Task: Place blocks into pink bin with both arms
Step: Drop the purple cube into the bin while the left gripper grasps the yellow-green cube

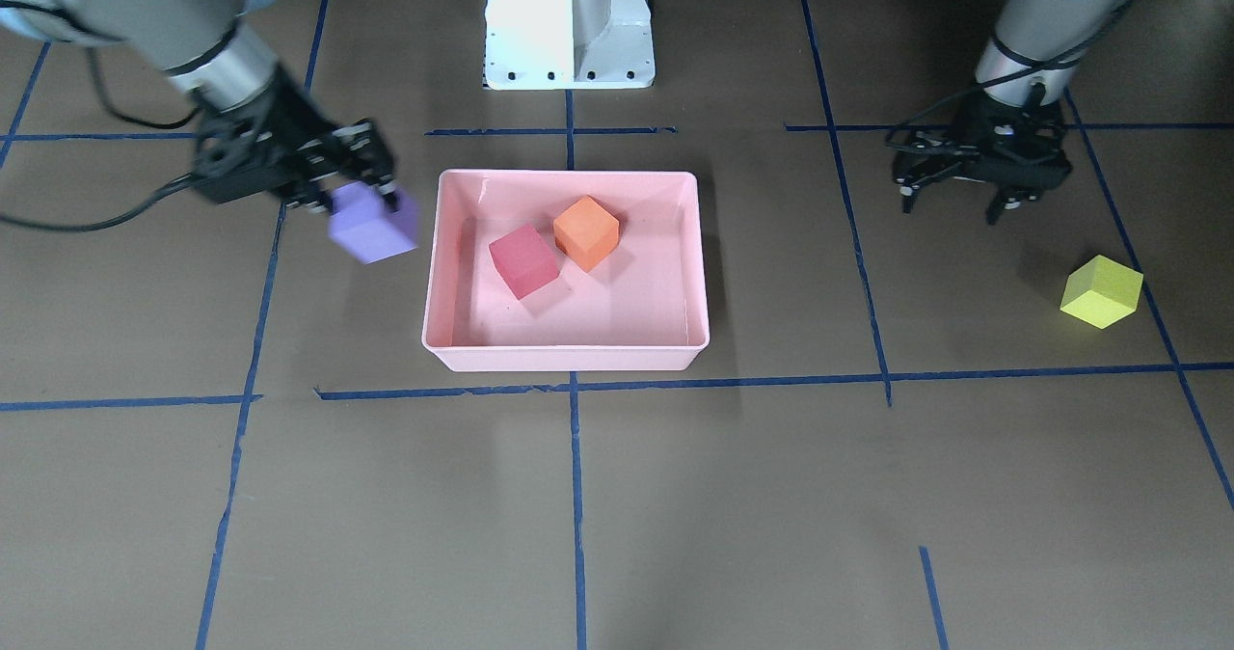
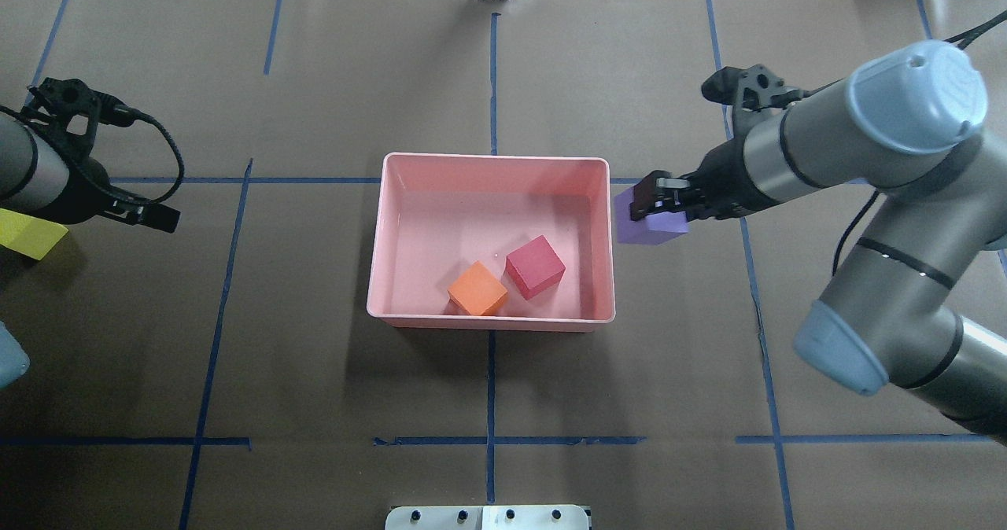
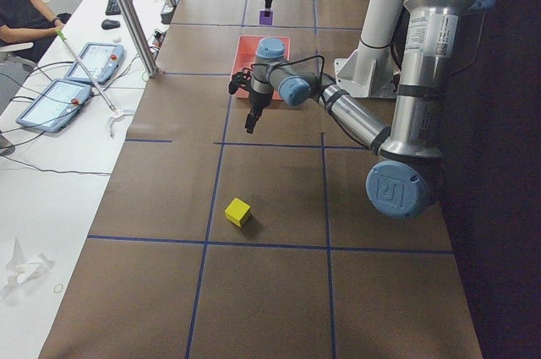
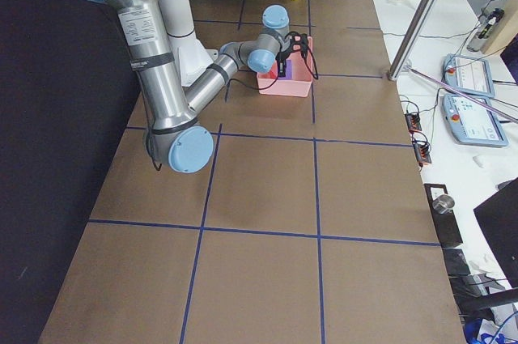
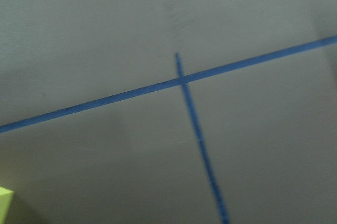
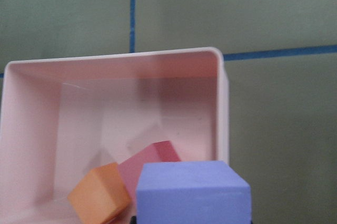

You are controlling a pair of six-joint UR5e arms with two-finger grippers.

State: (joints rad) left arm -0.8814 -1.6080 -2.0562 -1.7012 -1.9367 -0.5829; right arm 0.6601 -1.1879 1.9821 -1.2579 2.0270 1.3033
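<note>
Light is even and fairly bright, falling from above, so shadows stay soft. In the front-facing view the pink bin [image 1: 567, 359] throws a dim shadow toward the right of the frame, and the yellow-green cube [image 1: 1101, 291] a faint one to its left. The purple cube [image 1: 374, 226] looks slightly smeared there. The left wrist view is soft throughout, its blue tape lines [image 5: 131, 93] fuzzy. The right wrist view gives the surface [image 6: 284, 129] a greenish cast. The overhead view's top edge is blown out white. The left-side view goes nearly black along its right edge, the right-side view along its left.
</note>
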